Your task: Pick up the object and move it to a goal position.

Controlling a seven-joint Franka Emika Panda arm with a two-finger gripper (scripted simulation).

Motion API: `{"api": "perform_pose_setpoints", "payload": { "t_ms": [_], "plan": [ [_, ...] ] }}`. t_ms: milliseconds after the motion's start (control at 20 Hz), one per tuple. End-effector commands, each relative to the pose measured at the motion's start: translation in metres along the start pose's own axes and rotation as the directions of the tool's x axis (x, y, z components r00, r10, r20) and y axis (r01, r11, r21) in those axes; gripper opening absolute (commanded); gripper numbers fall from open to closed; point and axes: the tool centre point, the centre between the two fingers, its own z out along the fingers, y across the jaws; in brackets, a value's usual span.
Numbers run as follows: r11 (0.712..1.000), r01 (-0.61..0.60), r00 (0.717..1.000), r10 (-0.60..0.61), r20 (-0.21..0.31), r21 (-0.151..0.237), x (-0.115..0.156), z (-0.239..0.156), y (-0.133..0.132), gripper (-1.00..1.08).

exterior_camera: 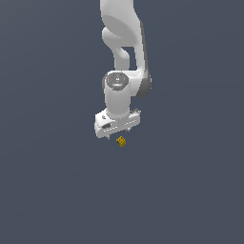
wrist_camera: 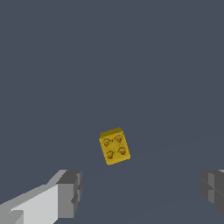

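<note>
The mustard-yellow block (wrist_camera: 114,146) lay on the plain grey-blue surface (wrist_camera: 109,57), turned askew, its top face carrying four darker round marks. In the exterior view it sat just below the white claw (exterior_camera: 119,134) and slightly toward that view's right. The claw stood wide open, its grey fingertips (wrist_camera: 70,192) well apart, the block untouched between and beyond them.

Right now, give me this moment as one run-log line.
phase: approach | gripper: open, holding nothing | yellow block: free, not between fingers | arm: above block | goal: not visible
</note>
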Motion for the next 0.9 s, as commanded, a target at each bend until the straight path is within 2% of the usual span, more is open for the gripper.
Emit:
{"api": "perform_pose_setpoints", "payload": {
  "t_ms": [0,400,850],
  "plan": [
    [0.998,0.070,0.998,-0.070,-0.003,0.002,-0.001,0.010,-0.003,1.00],
    [0.975,0.223,0.975,-0.223,-0.010,0.006,-0.005,0.032,-0.011,1.00],
    [0.960,0.281,0.960,-0.281,-0.014,0.008,-0.007,0.041,-0.014,1.00]
  ]
}}
